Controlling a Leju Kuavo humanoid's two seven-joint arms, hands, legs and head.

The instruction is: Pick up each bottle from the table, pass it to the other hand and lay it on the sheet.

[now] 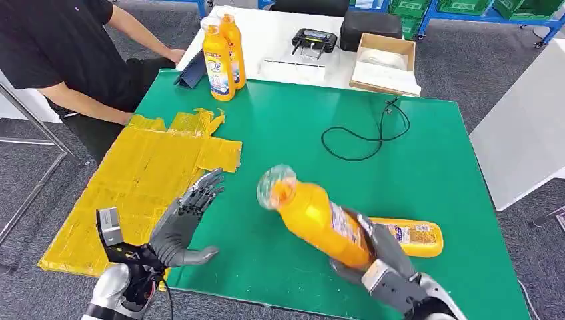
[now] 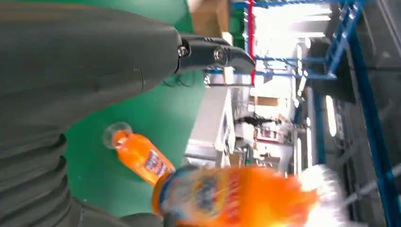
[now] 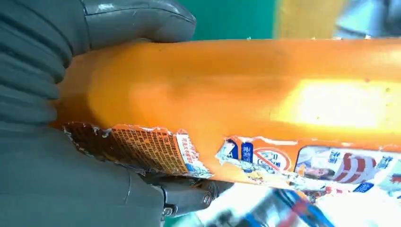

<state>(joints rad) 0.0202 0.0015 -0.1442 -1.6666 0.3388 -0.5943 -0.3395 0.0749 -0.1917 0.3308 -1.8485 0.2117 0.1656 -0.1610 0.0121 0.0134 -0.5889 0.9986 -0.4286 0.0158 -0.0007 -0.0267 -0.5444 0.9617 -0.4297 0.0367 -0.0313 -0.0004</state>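
Near edge of the green surface (image 1: 426, 167): the right hand (image 1: 383, 263) grips an orange bottle (image 1: 313, 217) around its lower body, fingers (image 3: 137, 16) wrapped about it, cap end raised and tilted toward the left hand (image 1: 183, 223). That hand hovers empty, fingers (image 1: 203, 190) spread wide, at the yellow sheet (image 1: 140, 180) covering the left edge. A second bottle (image 1: 416, 237) lies flat just beyond the right hand. Two upright bottles (image 1: 223, 57) stand at the far left corner.
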